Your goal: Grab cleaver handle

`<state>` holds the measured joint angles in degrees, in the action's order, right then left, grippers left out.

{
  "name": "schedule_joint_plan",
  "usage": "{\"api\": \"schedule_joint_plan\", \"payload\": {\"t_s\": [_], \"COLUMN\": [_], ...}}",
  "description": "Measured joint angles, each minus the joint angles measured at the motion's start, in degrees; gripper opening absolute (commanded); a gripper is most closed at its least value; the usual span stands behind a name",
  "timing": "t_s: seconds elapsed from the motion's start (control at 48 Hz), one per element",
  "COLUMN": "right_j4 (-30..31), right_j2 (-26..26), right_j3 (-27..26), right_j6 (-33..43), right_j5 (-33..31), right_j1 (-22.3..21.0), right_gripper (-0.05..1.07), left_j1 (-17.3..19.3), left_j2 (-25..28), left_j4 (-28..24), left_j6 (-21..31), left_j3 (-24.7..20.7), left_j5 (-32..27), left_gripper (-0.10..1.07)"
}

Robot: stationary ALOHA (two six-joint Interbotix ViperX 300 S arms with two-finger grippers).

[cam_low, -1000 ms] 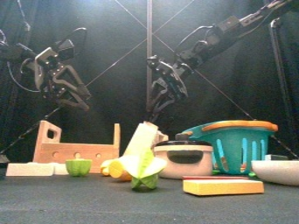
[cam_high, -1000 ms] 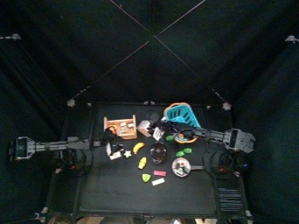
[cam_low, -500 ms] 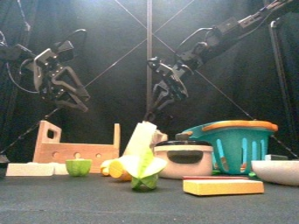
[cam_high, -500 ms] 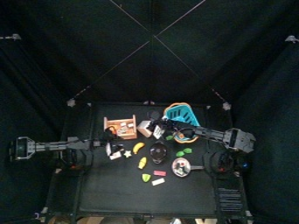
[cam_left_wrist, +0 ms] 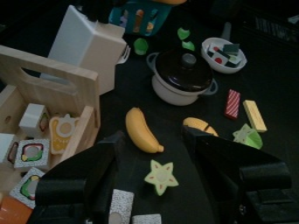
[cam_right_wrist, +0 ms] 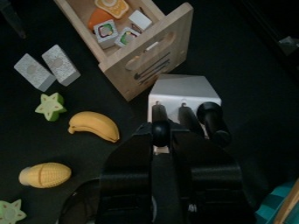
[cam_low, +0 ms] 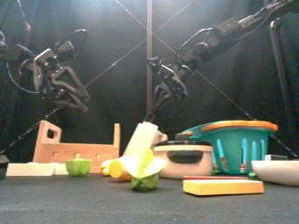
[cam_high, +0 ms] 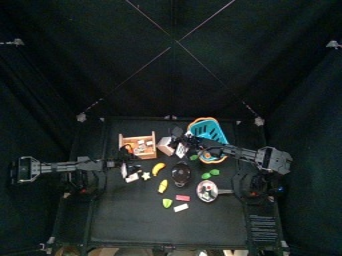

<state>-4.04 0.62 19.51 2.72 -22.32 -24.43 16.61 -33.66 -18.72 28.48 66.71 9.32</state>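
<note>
Right wrist view: right end effector (cam_right_wrist: 160, 133) nearly closed around a black cleaver handle (cam_right_wrist: 159, 114) in the knife block (cam_right_wrist: 184, 89)

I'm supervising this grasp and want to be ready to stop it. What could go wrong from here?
The black handles sit side by side in the knife block, so the right tool might catch the wrong one, or two at once. The block looks unfastened beside the wooden box. A pull could tip or drag it towards the pot and basket.
</note>
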Motion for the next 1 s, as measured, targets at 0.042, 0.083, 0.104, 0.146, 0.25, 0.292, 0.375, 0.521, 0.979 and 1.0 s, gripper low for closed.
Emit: {"api": "schedule_joint_plan", "payload": {"t_s": [0.042, 0.083, 0.104, 0.146, 0.25, 0.292, 0.375, 0.521, 0.979, 1.0], "right_j4": [0.26, 0.53, 0.7, 0.97, 1.67, 2.02, 2.72, 4.83, 8.09, 8.09], "right_j2": [0.0, 0.0, 0.0, 0.0, -0.09, -0.18, -0.44, -1.85, -5.89, -5.98], "right_j3": [0.0, 0.0, 0.0, 0.09, 0.09, 0.09, 0.26, 0.7, 3.08, 3.16], "right_j6": [0.0, 0.0, 0.0, 0.09, 0.0, 0.09, 0.0, 0.0, 0.09, 0.09], "right_j5": [-0.09, -0.09, -0.09, -0.09, -0.18, -0.18, -0.18, -0.18, -0.18, -0.09], "right_j1": [0.0, 0.09, 0.09, 0.18, 0.35, 0.62, 0.97, 1.85, 3.52, 3.43], "right_gripper": [0.42, 0.42, 0.42, 0.42, 0.42, 0.42, 0.42, 0.42, 0.42, 0.42], "left_j1": [0.0, 0.0, 0.0, 0.0, 0.0, 0.0, 0.0, 0.26, 0.53, 0.53], "left_j2": [0.0, 0.0, 0.0, 0.0, 0.0, 0.0, 0.0, 0.0, 0.0, 0.0], "left_j4": [0.0, 0.0, 0.0, 0.0, 0.0, 0.0, 0.0, 0.0, 0.0, 0.0], "left_j6": [0.0, 0.0, 0.0, 0.0, 0.0, 0.0, 0.0, 0.0, 0.0, 0.09], "left_j3": [0.0, 0.0, 0.0, -0.09, -0.09, -0.09, -0.09, 0.0, -0.09, -0.09], "left_j5": [0.0, 0.0, -0.09, 0.0, 0.0, -0.09, 0.0, 0.0, -0.53, -0.79], "left_gripper": [0.91, 0.91, 0.91, 0.91, 0.91, 0.91, 0.91, 0.91, 0.91, 0.91]}}
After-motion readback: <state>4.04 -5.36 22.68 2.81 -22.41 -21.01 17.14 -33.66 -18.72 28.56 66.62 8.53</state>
